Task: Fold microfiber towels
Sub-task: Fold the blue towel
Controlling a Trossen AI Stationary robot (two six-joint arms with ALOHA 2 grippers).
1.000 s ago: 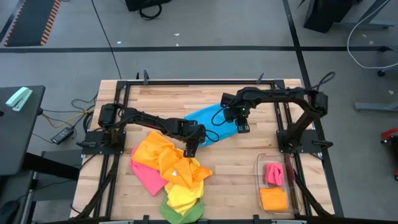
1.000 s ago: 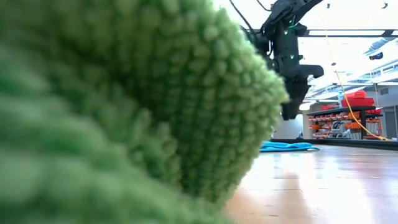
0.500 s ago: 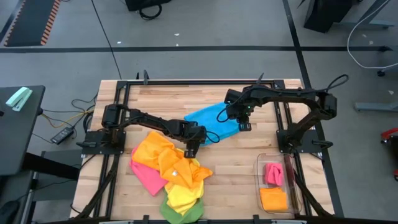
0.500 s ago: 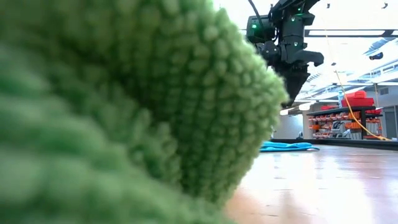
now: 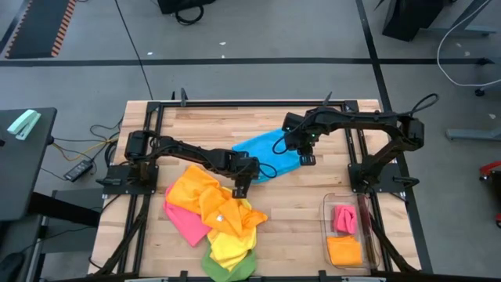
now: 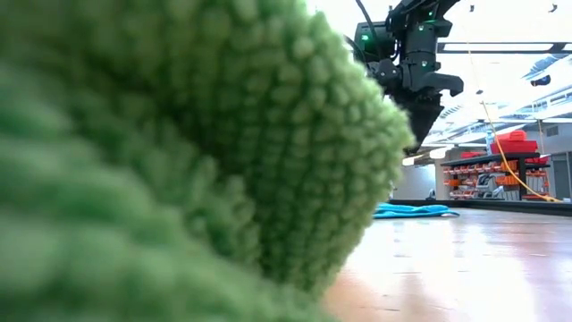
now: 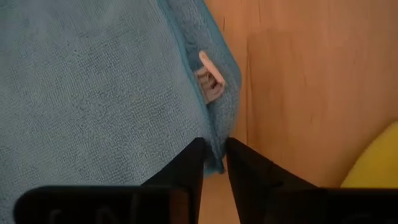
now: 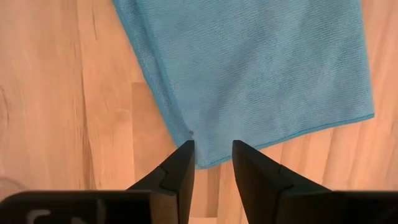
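Blue microfiber towel (image 5: 270,152) lies folded in half.

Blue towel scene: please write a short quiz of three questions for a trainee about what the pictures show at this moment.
1. Choose one. The left gripper and the right gripper are both at corners of which towel? A green; B blue; C pink.
2. True or false: the clear bin holds a pink towel and an orange towel.
3. Fill in: most of the low view is filled by a towel of the colour ___.

Key: 1 B, the blue towel. 2 True. 3 Green: the green towel lies right at that camera.
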